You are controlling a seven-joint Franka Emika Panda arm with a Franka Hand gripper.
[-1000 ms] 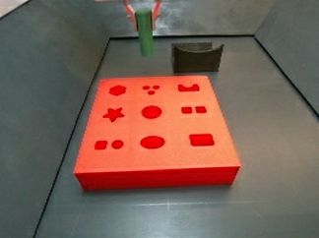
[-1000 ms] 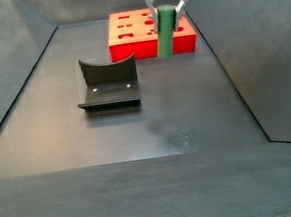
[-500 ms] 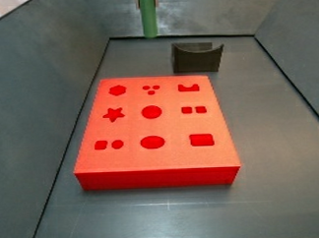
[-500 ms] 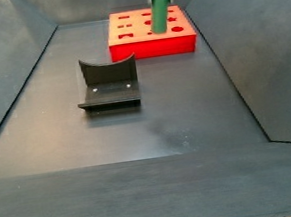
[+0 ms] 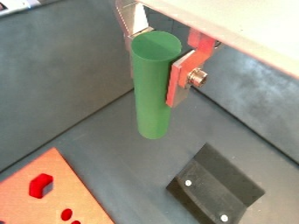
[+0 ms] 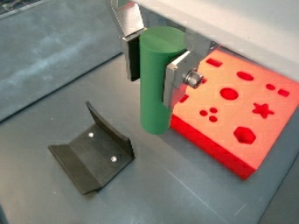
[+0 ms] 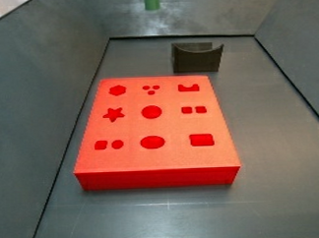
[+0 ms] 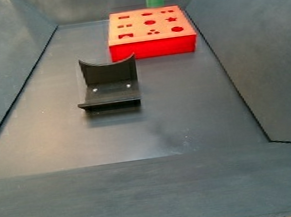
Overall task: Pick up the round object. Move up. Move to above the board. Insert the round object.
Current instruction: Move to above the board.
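Above frame in both side views, end effector [image 5: 156, 59] grips green peg [image 5: 153, 84].

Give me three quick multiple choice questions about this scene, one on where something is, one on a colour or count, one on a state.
1. Where is the green peg?
A. lying on the floor
B. between the gripper fingers, off the floor
C. in the board

2. How many cut-out rows does the red board have?
A. two
B. three
C. five

3. The board's round hole is
A. empty
B. filled by the peg
C. covered by the fixture

Answers: B, both wrist views show the plates clamping it; B, three rows in a side view; A, it is open there.
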